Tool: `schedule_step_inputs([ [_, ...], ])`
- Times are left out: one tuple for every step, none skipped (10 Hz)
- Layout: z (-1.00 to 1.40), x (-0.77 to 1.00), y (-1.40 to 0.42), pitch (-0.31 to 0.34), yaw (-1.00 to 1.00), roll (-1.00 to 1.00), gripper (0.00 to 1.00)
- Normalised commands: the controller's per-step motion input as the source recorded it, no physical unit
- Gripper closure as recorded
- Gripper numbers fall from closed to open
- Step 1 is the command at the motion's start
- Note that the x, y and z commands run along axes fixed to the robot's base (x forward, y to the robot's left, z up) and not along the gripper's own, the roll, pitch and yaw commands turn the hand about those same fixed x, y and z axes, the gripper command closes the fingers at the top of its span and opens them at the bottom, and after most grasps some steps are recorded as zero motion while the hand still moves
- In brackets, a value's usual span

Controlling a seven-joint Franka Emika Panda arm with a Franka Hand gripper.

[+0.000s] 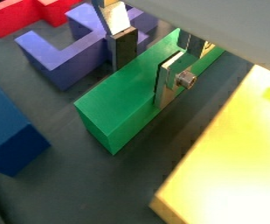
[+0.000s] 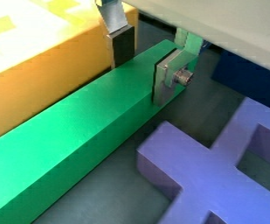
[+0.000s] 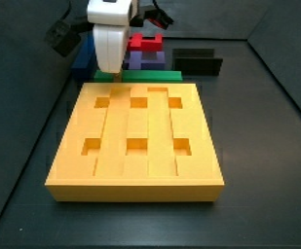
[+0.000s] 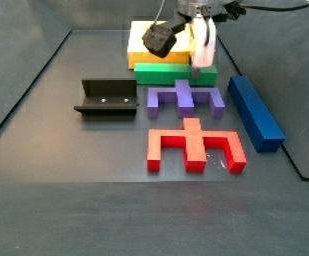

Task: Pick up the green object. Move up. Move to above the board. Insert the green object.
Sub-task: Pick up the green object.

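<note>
Both wrist views show fingers (image 2: pixel 145 59) clamping the green object (image 2: pixel 67 144), side views don't

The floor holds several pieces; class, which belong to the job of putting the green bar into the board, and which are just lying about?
Belonging to the job:
- green bar, between the gripper's fingers
- yellow-orange board, beside the bar

Just lying about:
- blue bar
- purple piece
- red piece
- fixture
</note>
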Motion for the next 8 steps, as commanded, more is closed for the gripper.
schedule_step_inputs([
  [0.00, 0.00, 0.00, 0.000, 0.00, 0.00, 1.00],
  [0.00, 0.00, 0.00, 0.000, 0.00, 0.00, 1.00],
  [0.00, 0.00, 0.00, 0.000, 0.00, 0.00, 1.00],
  [0.00, 0.00, 0.00, 0.000, 0.00, 0.00, 1.00],
  [0.00, 0.00, 0.00, 0.000, 0.00, 0.00, 1.00],
  [0.00, 0.00, 0.00, 0.000, 0.00, 0.00, 1.00],
  [0.00, 0.00, 0.00, 0.000, 0.00, 0.00, 1.00],
  [0.00, 0.00, 0.00, 0.000, 0.00, 0.00, 1.00],
])
